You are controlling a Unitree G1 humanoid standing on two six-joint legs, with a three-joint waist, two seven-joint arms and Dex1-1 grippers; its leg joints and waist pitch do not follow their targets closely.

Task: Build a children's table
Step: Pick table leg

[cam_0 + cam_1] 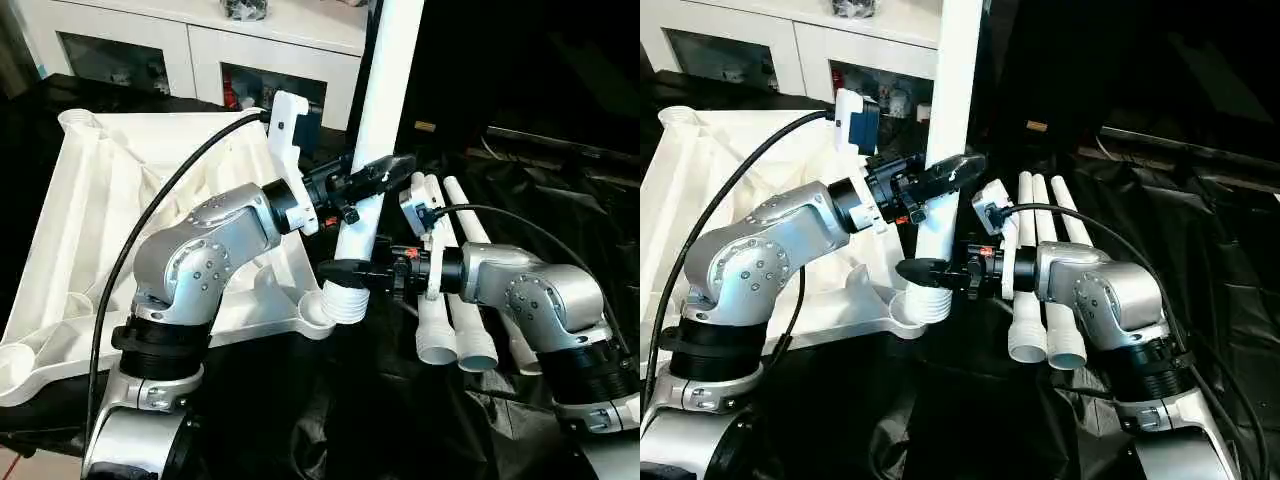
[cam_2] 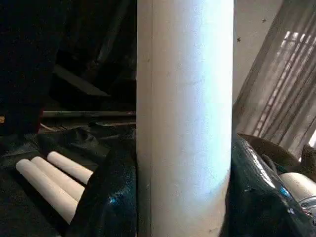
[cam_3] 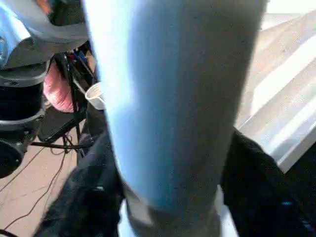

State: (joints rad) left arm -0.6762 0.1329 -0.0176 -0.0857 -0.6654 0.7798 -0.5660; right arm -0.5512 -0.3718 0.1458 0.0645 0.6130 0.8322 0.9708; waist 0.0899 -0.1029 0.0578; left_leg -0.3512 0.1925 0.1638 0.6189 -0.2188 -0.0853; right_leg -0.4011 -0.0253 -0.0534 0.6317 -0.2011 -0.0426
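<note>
The long white tapered plastic leg [image 1: 383, 110] is held upright just beside the near corner socket [image 1: 318, 310] of the white ribbed tabletop [image 1: 110, 215]; left gripper [image 1: 375, 172] and right gripper [image 1: 350, 270] both clamp it; keep it vertical, twisting the thread down squarely.

My head views are bright on the white tabletop [image 1: 120, 190] and deep dark over the black sheet [image 1: 1220, 300] to my right; highlights gleam on my silver forearms; at my left wrist the leg [image 2: 185, 118] is fairly sharp, daylight glowing through a curtain [image 2: 281, 89]; my right wrist view is blurred, blue-tinted.
</note>
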